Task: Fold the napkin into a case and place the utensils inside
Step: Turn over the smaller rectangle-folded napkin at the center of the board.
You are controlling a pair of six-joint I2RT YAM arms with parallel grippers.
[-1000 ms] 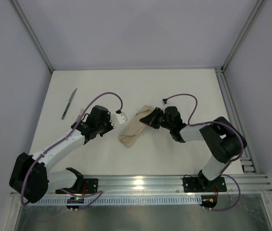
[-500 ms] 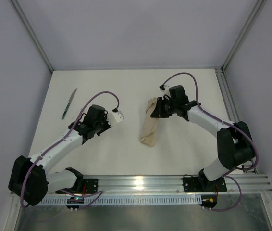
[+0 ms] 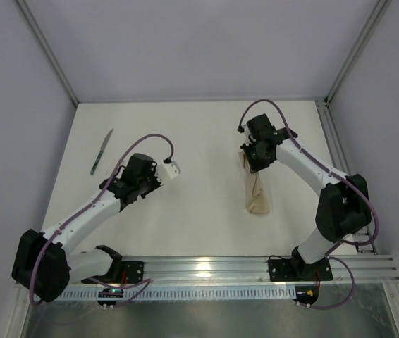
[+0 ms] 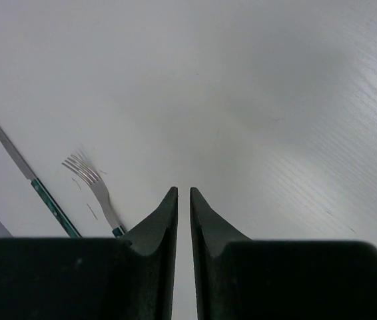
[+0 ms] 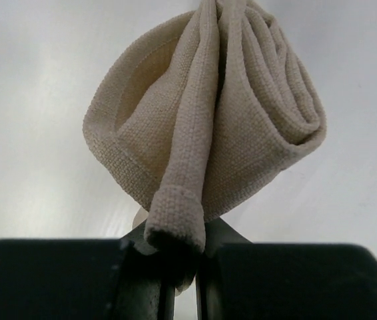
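The napkin (image 3: 256, 191) is a narrow folded beige case running toward the near edge at the right of the table. My right gripper (image 3: 251, 160) is shut on its far end. In the right wrist view the rolled cloth (image 5: 208, 120) bunches out from between the jaws of the right gripper (image 5: 182, 257). Of the utensils, the knife (image 3: 101, 151) lies at the far left. The left wrist view shows the knife (image 4: 25, 170) and the fork (image 4: 92, 183) side by side, just left of my left gripper (image 4: 183, 193). The left gripper (image 3: 132, 182) is shut to a thin slit, with nothing in it.
An aluminium rail (image 3: 330, 144) borders the table's right side and another rail (image 3: 206, 267) runs along the near edge by the arm bases. Grey enclosure walls (image 3: 16, 141) close in the left, right and back. Purple cables (image 3: 146, 141) loop over both wrists.
My right gripper has carried the folded napkin from the table's middle to the right and turned it lengthwise toward the near edge. The left gripper has drawn back slightly to the left.
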